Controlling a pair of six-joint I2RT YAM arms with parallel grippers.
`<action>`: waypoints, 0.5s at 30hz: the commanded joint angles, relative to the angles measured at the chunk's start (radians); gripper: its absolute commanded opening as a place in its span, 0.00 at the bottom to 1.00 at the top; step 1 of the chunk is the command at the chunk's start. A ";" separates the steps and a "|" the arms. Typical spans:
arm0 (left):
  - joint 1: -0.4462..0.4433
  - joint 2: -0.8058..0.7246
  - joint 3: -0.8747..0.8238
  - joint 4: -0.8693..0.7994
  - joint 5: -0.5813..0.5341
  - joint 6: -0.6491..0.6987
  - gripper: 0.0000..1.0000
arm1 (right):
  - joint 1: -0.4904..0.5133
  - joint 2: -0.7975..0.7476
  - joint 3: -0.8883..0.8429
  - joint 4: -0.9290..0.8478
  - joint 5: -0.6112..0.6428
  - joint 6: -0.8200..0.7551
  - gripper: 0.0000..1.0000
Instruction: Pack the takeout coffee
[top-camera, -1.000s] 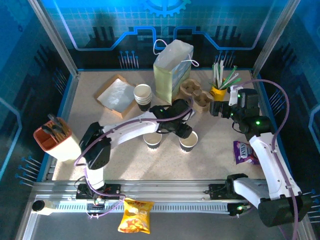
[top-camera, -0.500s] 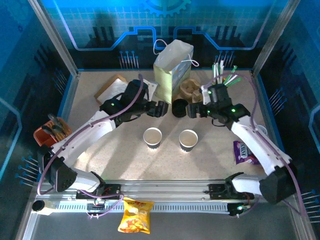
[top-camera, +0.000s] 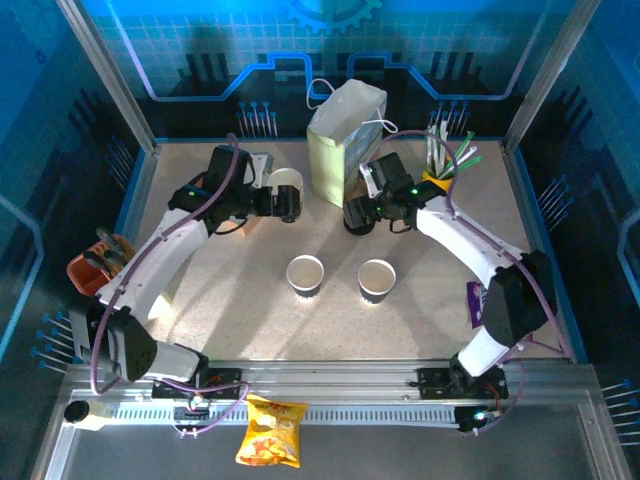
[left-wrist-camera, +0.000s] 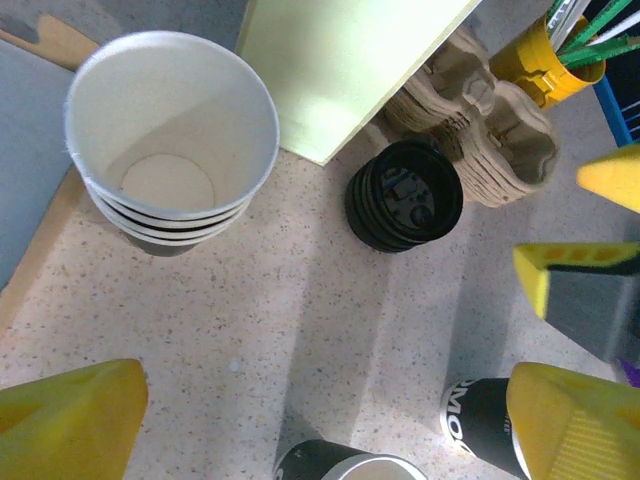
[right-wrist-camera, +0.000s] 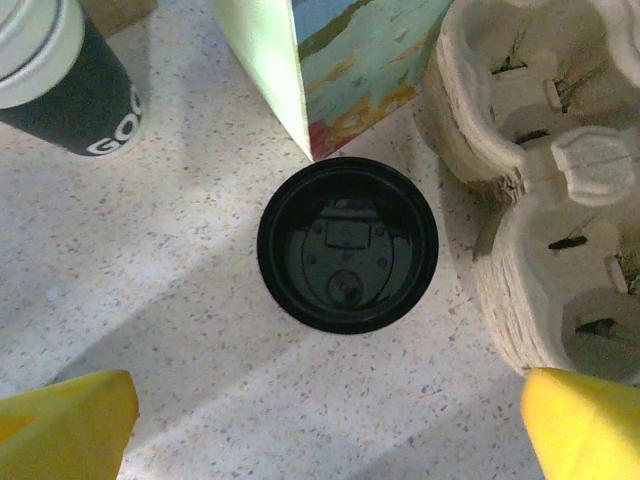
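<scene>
Top external view gives you the layout. Two open-topped takeout cups in dark sleeves stand upright side by side at mid-table, the left coffee cup (top-camera: 305, 273) and the right coffee cup (top-camera: 377, 280). Both are well apart from either arm.

Behind them, your left gripper (top-camera: 288, 203) hangs just beside the stack of lidless cups (top-camera: 284, 183). Your right gripper (top-camera: 357, 216) sits by the near corner of the pale green paper bag (top-camera: 345, 135). A yellow holder of straws (top-camera: 440, 180) stands further right.

On the left wrist view, the yellow fingers (left-wrist-camera: 70, 425) are spread to the bottom corners with nothing between them, so that hand is released. The cup stack lies ahead on the left. The stack of black lids (left-wrist-camera: 405, 195) lies ahead on the right, just beside the moulded pulp cup carrier (left-wrist-camera: 500, 130).

On the right wrist view, the fingers (right-wrist-camera: 60, 425) are likewise wide apart and empty. The lids lie on the table ahead of the gap, just off the bag's corner and close beside the carrier.
</scene>
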 joint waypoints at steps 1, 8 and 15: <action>0.002 0.046 0.081 -0.057 0.076 0.003 0.92 | -0.007 0.070 0.083 -0.043 0.030 -0.028 0.97; 0.000 0.094 0.116 -0.042 0.043 0.036 0.87 | -0.032 0.228 0.237 -0.141 0.050 -0.026 0.88; 0.000 0.047 0.016 0.029 0.024 0.054 0.86 | -0.060 0.334 0.312 -0.190 0.107 -0.036 0.70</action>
